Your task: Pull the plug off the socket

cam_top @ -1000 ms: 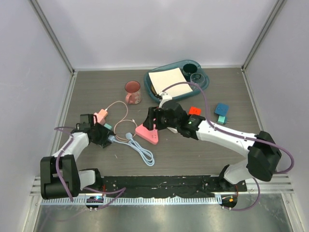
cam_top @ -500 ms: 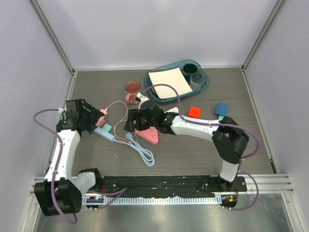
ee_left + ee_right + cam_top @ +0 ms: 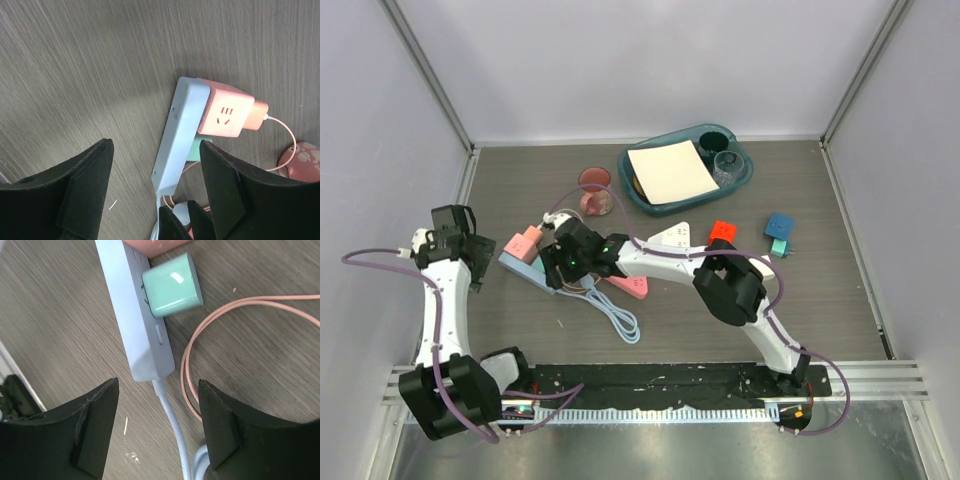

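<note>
On the grey wood-grain tabletop (image 3: 820, 300) lie one small pink cube-shaped plug (image 3: 527, 243), one slim pale-blue power strip (image 3: 525, 268) and one mint-green adapter (image 3: 172, 285). The plug, trailing a thin pink cord, sits in the strip's end outlet, opposite the strip's cord. It lies at 3 o'clock from the left gripper (image 3: 472, 255) and at 10 o'clock from the right gripper (image 3: 563, 268). Both grippers' jaws are spread wide, holding nothing.
</note>
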Available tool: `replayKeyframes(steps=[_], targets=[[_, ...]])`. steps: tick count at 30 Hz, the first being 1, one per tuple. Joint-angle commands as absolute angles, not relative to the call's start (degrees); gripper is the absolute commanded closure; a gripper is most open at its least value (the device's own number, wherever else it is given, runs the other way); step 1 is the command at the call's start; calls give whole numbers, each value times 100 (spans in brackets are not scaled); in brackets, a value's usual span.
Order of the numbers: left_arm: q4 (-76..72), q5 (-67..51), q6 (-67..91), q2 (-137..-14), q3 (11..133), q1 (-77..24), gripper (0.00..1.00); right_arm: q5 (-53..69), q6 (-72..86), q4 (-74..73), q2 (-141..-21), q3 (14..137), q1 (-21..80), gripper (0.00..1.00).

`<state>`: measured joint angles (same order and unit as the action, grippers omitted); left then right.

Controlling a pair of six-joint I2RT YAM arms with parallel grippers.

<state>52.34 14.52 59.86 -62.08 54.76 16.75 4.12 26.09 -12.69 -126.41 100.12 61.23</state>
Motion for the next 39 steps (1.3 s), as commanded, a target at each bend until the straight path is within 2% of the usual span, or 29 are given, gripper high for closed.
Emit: replayKeyframes(steps=[1,10,14,17,20,22,23,26,30,34,39], targets=[[5239,1417,6065,-6249,5538,1846,26,210,2004,-1302,-12656,10073,6170,30],[4562,406,5397,-6451,5001,1942,30,81,1828,-1107,-13042,10230,6469,33],[4132,-322,5177,-6355,4685,1934,31,18,1793,-1099,-13209,10406,6478,40],[3588,-1007,5037,-6346,4422,1934,34,-219,1863,-1011,-13114,10249,6486,60],[3201,-1475,5010,-6302,4202,1934,35,-281,1907,-678,-12834,9836,6530,71],[3103,-1486,4992,-6302,4043,1934,35,-395,1898,-414,-12701,9538,6583,78],[3111,-1416,4992,-6319,4017,1942,35,-535,1890,-352,-12604,9467,6600,87],[3147,-1178,4949,-6407,3955,1934,36,-720,1837,-194,-12507,9273,6670,99],[3392,-1021,4799,-6618,4191,1934,35,-1368,1407,-158,-12314,9079,6890,99],[3981,234,4896,-6644,4727,1934,32,-2159,662,-298,-12130,8921,7154,99],[3911,-113,4474,-6662,5668,1934,33,-3663,-499,-28,-12094,8605,7575,99]])
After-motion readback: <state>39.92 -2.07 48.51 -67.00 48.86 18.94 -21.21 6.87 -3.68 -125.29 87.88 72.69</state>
